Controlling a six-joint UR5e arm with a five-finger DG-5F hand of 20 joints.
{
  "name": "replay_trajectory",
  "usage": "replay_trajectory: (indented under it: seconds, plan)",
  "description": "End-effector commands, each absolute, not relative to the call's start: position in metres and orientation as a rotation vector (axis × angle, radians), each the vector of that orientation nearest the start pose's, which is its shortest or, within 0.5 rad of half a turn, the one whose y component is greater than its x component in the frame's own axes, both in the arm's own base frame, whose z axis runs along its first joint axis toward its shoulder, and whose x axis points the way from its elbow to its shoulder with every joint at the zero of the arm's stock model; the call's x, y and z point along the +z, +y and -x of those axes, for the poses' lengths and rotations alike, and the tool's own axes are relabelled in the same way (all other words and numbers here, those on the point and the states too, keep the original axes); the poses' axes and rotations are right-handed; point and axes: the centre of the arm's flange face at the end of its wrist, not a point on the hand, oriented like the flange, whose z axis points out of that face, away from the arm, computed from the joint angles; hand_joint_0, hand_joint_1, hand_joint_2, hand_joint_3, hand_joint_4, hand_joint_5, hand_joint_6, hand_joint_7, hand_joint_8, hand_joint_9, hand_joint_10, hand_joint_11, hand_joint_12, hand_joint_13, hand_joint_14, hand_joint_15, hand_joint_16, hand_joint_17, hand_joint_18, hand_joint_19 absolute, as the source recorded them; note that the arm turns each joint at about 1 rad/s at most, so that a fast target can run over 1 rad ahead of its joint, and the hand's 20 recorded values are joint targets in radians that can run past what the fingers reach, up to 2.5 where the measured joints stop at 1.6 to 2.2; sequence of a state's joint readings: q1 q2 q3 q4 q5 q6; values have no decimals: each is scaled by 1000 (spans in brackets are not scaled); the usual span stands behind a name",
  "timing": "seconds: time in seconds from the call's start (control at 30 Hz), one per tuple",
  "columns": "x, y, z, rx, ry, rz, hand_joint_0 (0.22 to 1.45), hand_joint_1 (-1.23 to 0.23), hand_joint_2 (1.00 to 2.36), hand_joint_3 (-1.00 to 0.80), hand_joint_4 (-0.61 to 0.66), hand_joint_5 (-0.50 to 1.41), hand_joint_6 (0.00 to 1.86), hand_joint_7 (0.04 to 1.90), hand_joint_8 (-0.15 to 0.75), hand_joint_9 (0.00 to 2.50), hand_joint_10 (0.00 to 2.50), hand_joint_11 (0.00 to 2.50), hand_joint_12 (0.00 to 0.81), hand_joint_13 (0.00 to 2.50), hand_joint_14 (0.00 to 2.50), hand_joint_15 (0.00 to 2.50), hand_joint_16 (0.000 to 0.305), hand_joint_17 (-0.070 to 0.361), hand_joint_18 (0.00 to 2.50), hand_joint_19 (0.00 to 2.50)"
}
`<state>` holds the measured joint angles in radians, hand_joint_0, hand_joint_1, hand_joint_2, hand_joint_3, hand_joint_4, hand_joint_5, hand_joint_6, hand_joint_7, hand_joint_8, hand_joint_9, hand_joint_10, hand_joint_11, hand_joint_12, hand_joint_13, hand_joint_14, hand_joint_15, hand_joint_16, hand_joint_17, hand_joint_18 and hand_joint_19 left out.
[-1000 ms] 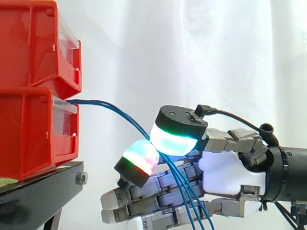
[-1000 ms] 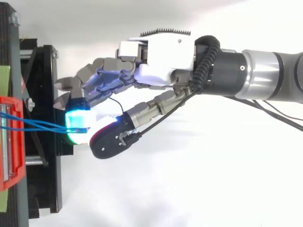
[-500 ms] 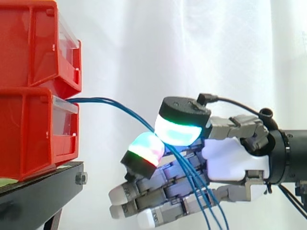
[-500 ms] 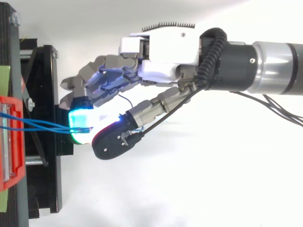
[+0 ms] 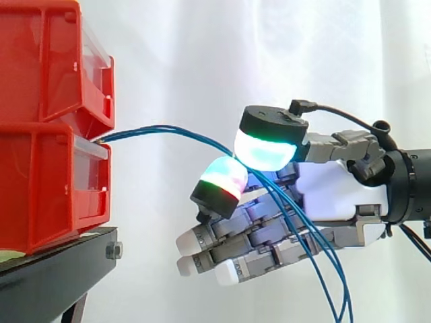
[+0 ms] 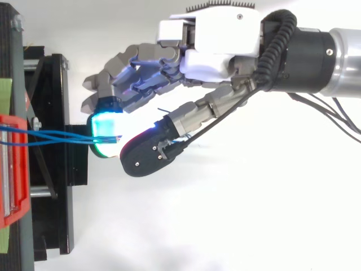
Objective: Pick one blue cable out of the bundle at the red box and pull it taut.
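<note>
White hand point(image 5: 337, 202) pinches blue cables point(image 5: 168, 128) between thumb and one fingertip, other fingers loosely outstretched below; the cables droop past its palm; leftward they arc to the lower red bin point(image 5: 47, 188) at the stand's point(image 5: 54, 266) edge; curtain point(image 5: 269, 54) behind.

A white curtain point(image 5: 188, 60) hangs behind the work in soft vertical folds, brightly and evenly lit. At the lower left of the side view a black stand point(image 5: 60, 259) juts out, with a silver bolt point(image 5: 113, 251) on its front edge and a slanted leg below. From above, the stand point(image 6: 59, 226) is a black frame with crossed struts and a silver rod point(image 6: 40, 192), set over a plain white ground point(image 6: 225, 226). A pale green strip point(image 6: 5, 93) lies along its left side.
</note>
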<state>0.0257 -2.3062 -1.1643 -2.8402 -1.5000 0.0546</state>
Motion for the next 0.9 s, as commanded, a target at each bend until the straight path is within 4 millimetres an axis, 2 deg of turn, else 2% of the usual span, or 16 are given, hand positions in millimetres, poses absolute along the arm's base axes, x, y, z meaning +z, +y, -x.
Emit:
replay_trajectory:
  seconds: [0.0, 0.2, 0.27, 0.43, 0.47, 0.53, 0.6, 0.77, 0.87]
  plan:
    - [255, -123, -753, 1194, 1174, -1296, 620, -866, 1021, -221, 227, -146, 879, 1060, 350, 448, 2, 84, 399, 260, 0, 0, 62, 140, 416, 148]
    - [262, -124, -750, 1192, 1174, -1298, 614, -862, 1020, -209, 217, -143, 873, 1093, 351, 455, 1, 79, 399, 261, 0, 0, 62, 140, 421, 146]
    - [262, -124, -750, 1191, 1173, -1299, 616, -863, 1023, -108, 159, -140, 884, 1161, 353, 466, 2, 82, 399, 267, 0, 0, 62, 140, 434, 147]
    - [261, -123, -751, 1189, 1177, -1297, 610, -845, 1019, 22, 27, -132, 901, 1171, 369, 532, 1, 78, 422, 323, 0, 0, 68, 152, 518, 146]
    - [261, -123, -751, 1185, 1180, -1292, 610, -832, 1008, 8, 21, -127, 904, 1117, 378, 555, 0, 64, 444, 339, 0, 0, 72, 163, 547, 139]
    - [262, -122, -751, 1182, 1183, -1286, 599, -822, 1005, -20, 30, -121, 890, 1120, 364, 581, 1, 46, 449, 345, 0, 0, 74, 166, 559, 138]
    - [261, -122, -751, 1178, 1185, -1286, 589, -810, 1005, -33, 27, -108, 864, 1189, 354, 610, 0, 33, 446, 351, 0, 0, 73, 165, 562, 142]
    - [261, -123, -751, 1173, 1182, -1286, 562, -777, 1006, -69, -10, -70, 822, 1192, 315, 632, 0, 0, 444, 364, 0, 0, 74, 167, 568, 138]
    - [262, -123, -751, 1174, 1181, -1285, 560, -781, 1003, -28, -41, -59, 809, 1226, 314, 644, 1, 0, 453, 374, 0, 0, 76, 170, 583, 125]
